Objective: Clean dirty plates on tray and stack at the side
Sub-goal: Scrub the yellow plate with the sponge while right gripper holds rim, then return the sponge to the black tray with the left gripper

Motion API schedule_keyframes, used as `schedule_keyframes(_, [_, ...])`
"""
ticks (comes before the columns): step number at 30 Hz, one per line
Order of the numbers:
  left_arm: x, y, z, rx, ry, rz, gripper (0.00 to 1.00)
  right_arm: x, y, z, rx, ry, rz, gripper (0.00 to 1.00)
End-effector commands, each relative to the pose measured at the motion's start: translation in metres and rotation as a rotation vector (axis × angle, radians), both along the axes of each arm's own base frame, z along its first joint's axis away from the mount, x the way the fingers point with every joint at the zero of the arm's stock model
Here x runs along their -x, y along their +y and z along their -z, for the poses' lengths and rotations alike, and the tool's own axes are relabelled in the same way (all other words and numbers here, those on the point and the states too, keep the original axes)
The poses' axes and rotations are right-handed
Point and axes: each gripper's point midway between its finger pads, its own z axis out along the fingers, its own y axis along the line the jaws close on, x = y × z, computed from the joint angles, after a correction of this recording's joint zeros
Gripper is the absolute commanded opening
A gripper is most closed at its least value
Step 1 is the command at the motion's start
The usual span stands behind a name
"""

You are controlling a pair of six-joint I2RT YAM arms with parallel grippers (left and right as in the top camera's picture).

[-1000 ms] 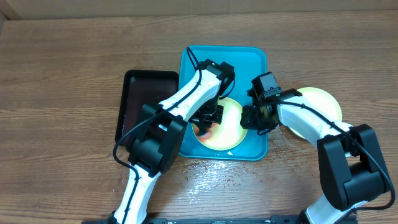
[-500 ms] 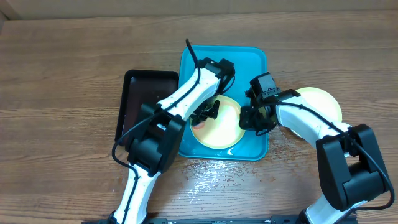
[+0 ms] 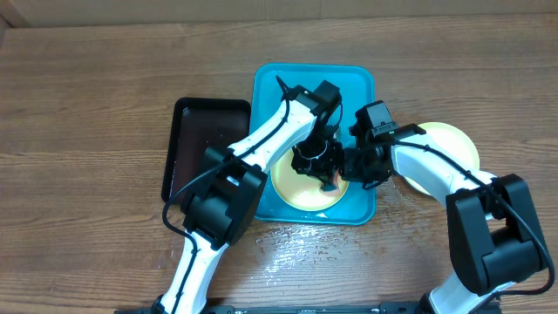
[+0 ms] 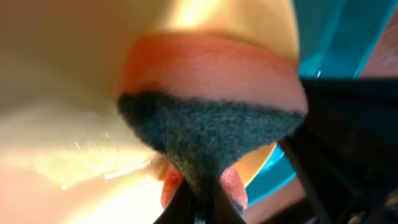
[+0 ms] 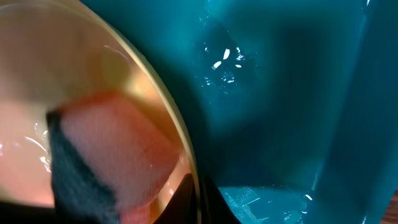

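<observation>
Beneath both grippers, the turquoise tray (image 3: 357, 83), likely there to catch wash water. On it, right under the left gripper (image 3: 324, 170), one yellow-green plate (image 3: 292, 187); past the right gripper (image 3: 353, 166), off the tray, a second plate (image 3: 453, 144) already set aside. Pinched shut on the tray plate's near rim, the right gripper, seemingly to steady it. Clamped in the left gripper, a pink-and-grey sponge (image 4: 208, 87), pressed down to scrub. Since a second ago: swept from the plate's far left edge to just beside the right gripper.

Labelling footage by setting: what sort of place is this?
Probably a robot test bench, not a kitchen: a wood-grain table, a blue tray holding a plate, a sponge, no sink in view.
</observation>
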Motion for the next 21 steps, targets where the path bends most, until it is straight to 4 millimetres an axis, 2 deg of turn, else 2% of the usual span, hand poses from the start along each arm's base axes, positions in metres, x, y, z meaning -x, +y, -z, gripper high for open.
schedule_keyframes(1, [0.008, 0.009, 0.006, -0.044, 0.019, 0.032, 0.04, 0.001, 0.000, 0.004, 0.020, -0.005, -0.013, 0.04])
schedule_keyframes(6, [-0.012, 0.072, 0.017, -0.342, -0.064, -0.012, 0.04, 0.000, 0.000, 0.004, 0.020, -0.005, -0.013, 0.04])
schedule_keyframes(10, [-0.027, 0.126, 0.015, -0.581, -0.129, -0.045, 0.04, 0.000, 0.000, 0.004, 0.020, -0.005, -0.013, 0.04])
schedule_keyframes(13, [-0.035, 0.152, 0.010, -0.695, -0.168, -0.055, 0.04, 0.000, 0.000, 0.004, 0.020, -0.005, -0.013, 0.04])
schedule_keyframes(15, [-0.037, 0.162, 0.006, -0.736, -0.179, -0.071, 0.05, 0.000, 0.000, 0.004, 0.020, -0.005, -0.013, 0.04])
schedule_keyframes(18, [-0.039, 0.166, -0.002, -0.724, -0.174, -0.135, 0.04, 0.000, 0.000, 0.004, 0.020, -0.005, -0.013, 0.04])
schedule_keyframes(21, [-0.037, 0.152, -0.012, -0.615, -0.145, -0.190, 0.05, 0.001, 0.000, 0.004, 0.020, -0.005, -0.013, 0.04])
